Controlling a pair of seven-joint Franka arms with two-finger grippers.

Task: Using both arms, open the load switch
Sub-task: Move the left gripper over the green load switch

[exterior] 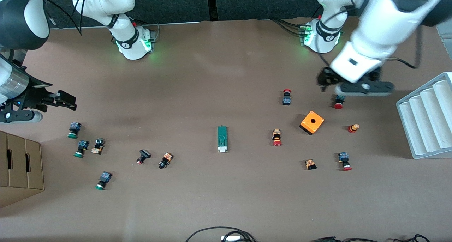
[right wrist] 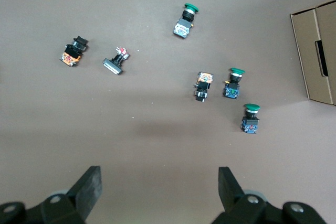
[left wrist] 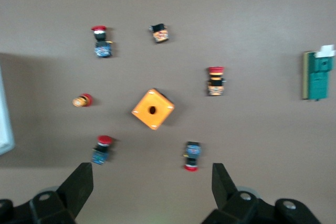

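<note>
The load switch (exterior: 222,139), a narrow dark green block with a white end, lies flat in the middle of the table, its white end toward the front camera. In the left wrist view the load switch (left wrist: 317,75) sits at the edge of the frame. My left gripper (exterior: 353,86) hangs open and empty over the left arm's end of the table, above a red-capped push-button (exterior: 339,101). Its fingers (left wrist: 81,182) stand wide apart. Just as open, my right gripper (exterior: 65,101) hovers over the right arm's end near green-capped push-buttons (exterior: 74,129); nothing sits between its fingers (right wrist: 90,182).
An orange cube with a hole (exterior: 312,122) and several red-capped push-buttons (exterior: 277,137) lie toward the left arm's end. A white ribbed rack (exterior: 427,118) stands at that table edge. A cardboard box (exterior: 21,168) stands at the right arm's end. Cables (exterior: 222,233) lie along the front edge.
</note>
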